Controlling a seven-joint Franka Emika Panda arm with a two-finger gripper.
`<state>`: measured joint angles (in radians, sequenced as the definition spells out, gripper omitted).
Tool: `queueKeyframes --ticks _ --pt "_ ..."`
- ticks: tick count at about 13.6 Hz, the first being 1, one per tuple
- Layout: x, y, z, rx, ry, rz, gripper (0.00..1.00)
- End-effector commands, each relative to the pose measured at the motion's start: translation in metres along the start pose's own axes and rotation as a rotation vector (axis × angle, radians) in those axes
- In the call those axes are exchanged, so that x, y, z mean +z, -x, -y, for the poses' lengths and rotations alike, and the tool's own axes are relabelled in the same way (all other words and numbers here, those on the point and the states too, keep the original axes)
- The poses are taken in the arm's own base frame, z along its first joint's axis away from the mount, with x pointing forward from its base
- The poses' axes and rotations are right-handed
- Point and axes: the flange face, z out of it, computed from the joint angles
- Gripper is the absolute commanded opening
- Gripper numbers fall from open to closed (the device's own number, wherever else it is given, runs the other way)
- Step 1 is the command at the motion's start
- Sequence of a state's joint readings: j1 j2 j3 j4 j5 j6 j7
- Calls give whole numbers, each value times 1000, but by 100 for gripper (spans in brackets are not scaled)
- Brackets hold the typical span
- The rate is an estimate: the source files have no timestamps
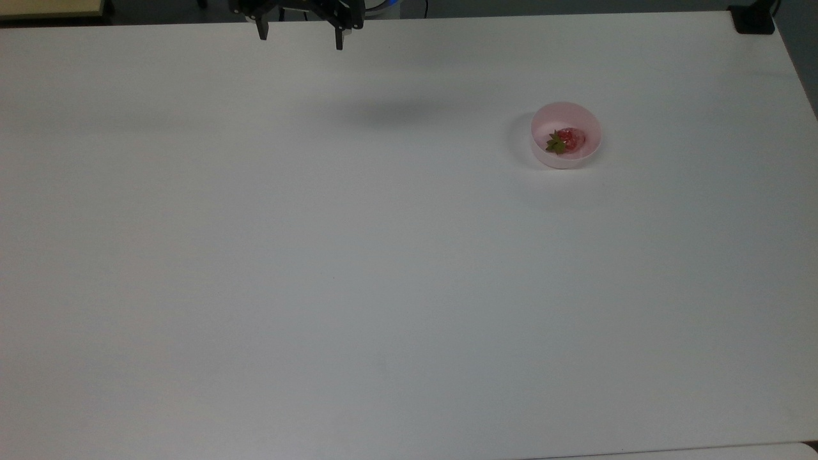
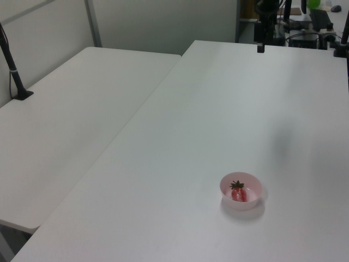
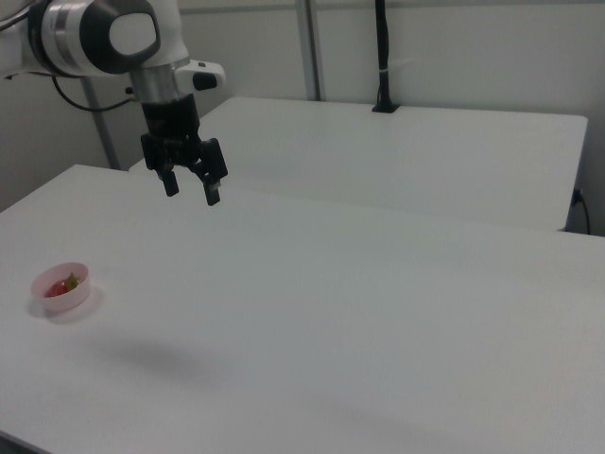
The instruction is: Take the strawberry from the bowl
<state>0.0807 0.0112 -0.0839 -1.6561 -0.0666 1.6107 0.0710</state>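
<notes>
A small pale pink bowl (image 1: 548, 157) sits on the white table at the top view's right. Inside it lies a glossy red strawberry (image 1: 567, 140) with a green leafy cap. The bowl (image 2: 248, 202) and strawberry (image 2: 238, 193) also show low in the left view, and the bowl (image 3: 74, 295) with the strawberry (image 3: 62, 285) at the right view's left edge. My gripper (image 1: 300, 38) hangs open high above the table at the top view's upper edge, far left of the bowl. In the right view the gripper (image 3: 193, 190) is up and right of the bowl, nothing between its fingers.
A second white table (image 2: 65, 125) adjoins the first on the left view's left, with a black post (image 2: 13, 71) clamped to it. Equipment (image 2: 311, 27) stands past the table's far end in the left view. A black clamp (image 1: 753, 19) sits at the top view's upper right corner.
</notes>
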Motion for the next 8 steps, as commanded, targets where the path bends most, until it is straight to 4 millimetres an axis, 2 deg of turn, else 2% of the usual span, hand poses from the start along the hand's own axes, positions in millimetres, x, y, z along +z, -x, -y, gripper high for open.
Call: queueKeyframes --ticks 1,6,7,8 --pt "3 3 3 -88 0 0 100" --pt "4 4 7 -91 -16 8 100" --pt "6 5 17 -106 -27 13 100" --pt "9 8 37 -133 -35 22 100"
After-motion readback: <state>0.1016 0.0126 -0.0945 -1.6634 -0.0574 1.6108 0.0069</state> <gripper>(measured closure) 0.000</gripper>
